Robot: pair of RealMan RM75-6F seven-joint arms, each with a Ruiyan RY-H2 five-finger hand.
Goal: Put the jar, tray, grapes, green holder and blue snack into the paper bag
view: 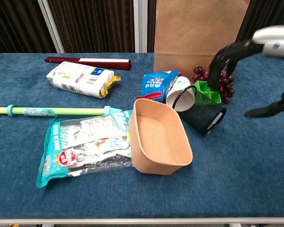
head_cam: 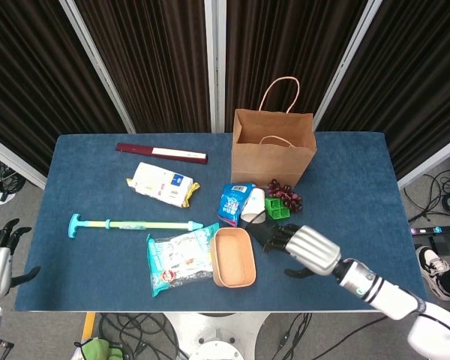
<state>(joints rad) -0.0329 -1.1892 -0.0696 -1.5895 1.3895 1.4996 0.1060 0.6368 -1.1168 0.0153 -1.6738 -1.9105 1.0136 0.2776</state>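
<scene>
From the head view, the right hand reaches in from the near right, fingers spread, holding nothing, its dark fingertips over the black mesh cup just left of it. The green plastic holder sits just beyond the fingers, the dark red grapes behind it, close to the brown paper bag, which stands open at the far middle. The blue snack packet and white jar lie left of the holder; the tan cardboard tray rests near the front edge. The blue tabletop is bare to the right. The left hand hangs off the left edge, open and holding nothing.

In the chest view, the right hand arches above the holder and grapes, the black mesh cup tipped on its side beside the tray.
</scene>
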